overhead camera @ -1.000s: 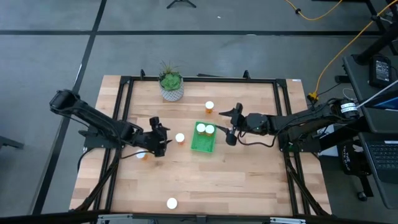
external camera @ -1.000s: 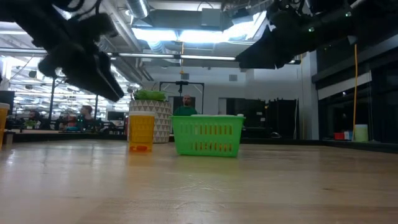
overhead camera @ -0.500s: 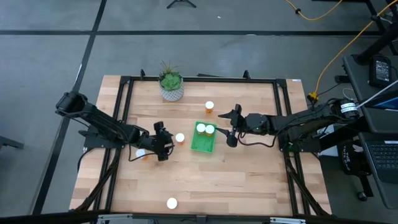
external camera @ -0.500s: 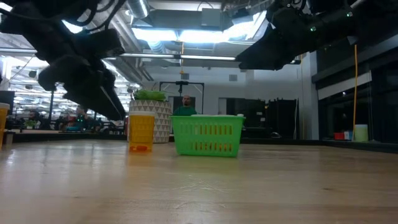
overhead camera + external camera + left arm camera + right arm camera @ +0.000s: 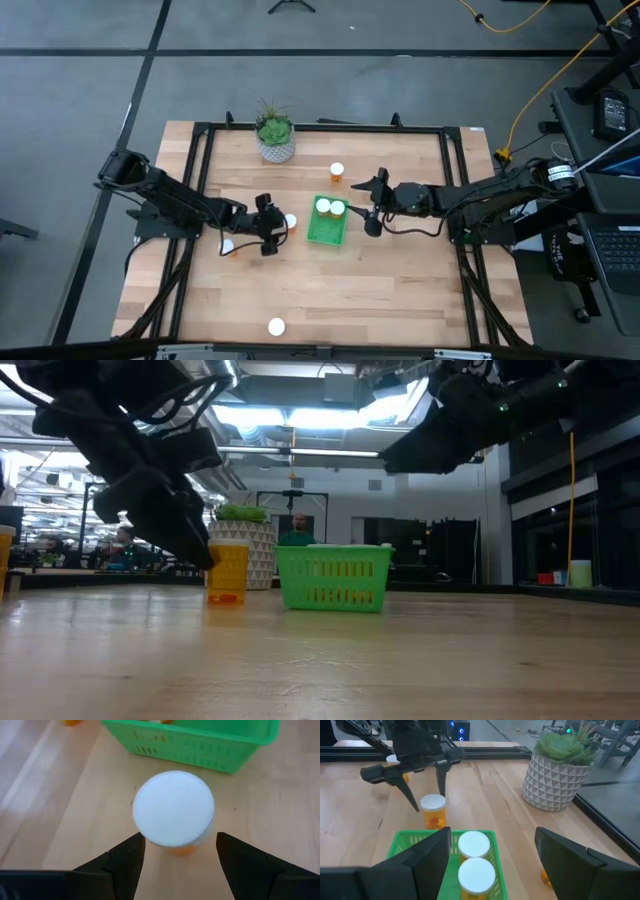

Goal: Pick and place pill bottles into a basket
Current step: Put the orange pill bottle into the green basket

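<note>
Left tool (image 5: 276,228) advanced, straddling pill bottle (image 5: 290,222)

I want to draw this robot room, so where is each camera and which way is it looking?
High view: above the table, looking straight down; both arms show.
Low view: at table-top height, looking across at the basket; both arms hang in from above.
Left wrist view: on the left arm, looking at a pill bottle between the left gripper fingers.
Right wrist view: on the right arm, past the right gripper toward the plant pot.
All share the basket.

both arms are matte black, chunky jointed segments, thin black cables trailing along them, tapered wedge-shaped fingers
</note>
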### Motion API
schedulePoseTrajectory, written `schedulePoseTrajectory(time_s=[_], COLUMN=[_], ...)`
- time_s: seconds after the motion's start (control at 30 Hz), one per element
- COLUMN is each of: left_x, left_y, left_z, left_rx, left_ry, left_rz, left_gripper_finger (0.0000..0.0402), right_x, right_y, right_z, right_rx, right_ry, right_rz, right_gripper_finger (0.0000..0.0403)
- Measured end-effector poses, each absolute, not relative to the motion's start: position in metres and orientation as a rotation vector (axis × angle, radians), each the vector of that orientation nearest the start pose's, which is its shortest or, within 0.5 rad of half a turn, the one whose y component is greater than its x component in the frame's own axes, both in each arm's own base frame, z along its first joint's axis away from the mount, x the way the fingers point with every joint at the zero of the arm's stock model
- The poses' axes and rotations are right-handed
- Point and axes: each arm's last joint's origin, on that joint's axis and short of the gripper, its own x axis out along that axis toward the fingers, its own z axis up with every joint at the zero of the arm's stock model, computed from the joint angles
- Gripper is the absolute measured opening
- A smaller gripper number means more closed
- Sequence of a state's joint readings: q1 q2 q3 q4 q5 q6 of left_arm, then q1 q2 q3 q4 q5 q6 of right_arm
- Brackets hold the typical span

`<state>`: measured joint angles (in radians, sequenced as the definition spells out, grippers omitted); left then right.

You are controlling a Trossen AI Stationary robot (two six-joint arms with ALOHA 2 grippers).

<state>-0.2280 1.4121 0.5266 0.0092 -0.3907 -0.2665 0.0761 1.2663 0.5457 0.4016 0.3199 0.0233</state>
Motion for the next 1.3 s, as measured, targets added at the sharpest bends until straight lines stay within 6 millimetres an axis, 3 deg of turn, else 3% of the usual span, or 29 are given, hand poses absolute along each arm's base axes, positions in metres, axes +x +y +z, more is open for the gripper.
schedulePoseTrajectory(time_s=[0.33,1.3], left_x=[0.2442,0.2444], left_y=[-0.0423,-0.0428], left_z=[0.1457,0.1458], left_rx=[0.045,0.056], left_ry=[0.726,0.728], left_rz=[0.214,0.195], left_gripper_finger=[0.0240,0.0235], right_x=[0.2545,0.2545], right_y=[0.0103,0.0103], right_z=[0.2078,0.2077], right_rx=[-0.041,-0.041], right_ry=[0.323,0.324], right_rz=[-0.246,-0.246], right_gripper_finger=[0.0291,0.0291])
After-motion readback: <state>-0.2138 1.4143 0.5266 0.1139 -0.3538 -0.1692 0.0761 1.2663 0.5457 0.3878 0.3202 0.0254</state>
